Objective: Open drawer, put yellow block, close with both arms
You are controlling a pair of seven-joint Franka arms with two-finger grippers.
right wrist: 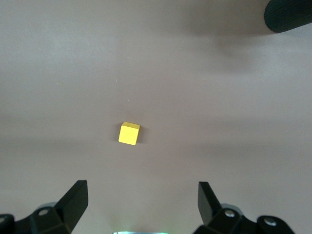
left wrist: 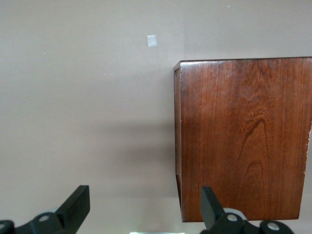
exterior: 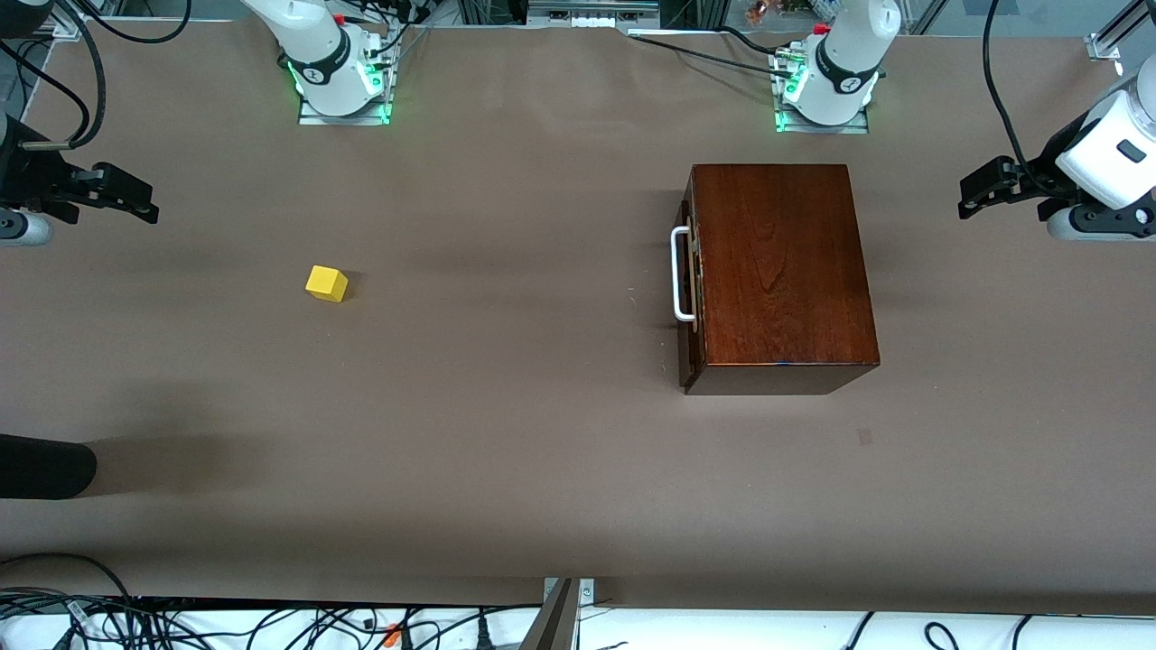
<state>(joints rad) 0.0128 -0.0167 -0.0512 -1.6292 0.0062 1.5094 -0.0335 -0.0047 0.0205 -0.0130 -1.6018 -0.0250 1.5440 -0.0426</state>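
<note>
The dark wooden box (exterior: 781,266) stands toward the left arm's end of the table. Its drawer (exterior: 693,280) is pushed in, and the white loop handle (exterior: 682,275) faces the table's middle. The yellow block (exterior: 326,283) lies on the bare table toward the right arm's end, and it also shows in the right wrist view (right wrist: 129,133). My left gripper (exterior: 969,196) hangs open and empty over the table beside the box (left wrist: 243,136), on the side away from the handle. My right gripper (exterior: 144,203) hangs open and empty over the table's end, apart from the block.
A black rounded object (exterior: 45,465) juts in over the table's edge at the right arm's end, nearer to the front camera than the block. A small pale patch (exterior: 865,437) marks the brown table (exterior: 506,406) near the box. Cables lie along the table's front edge.
</note>
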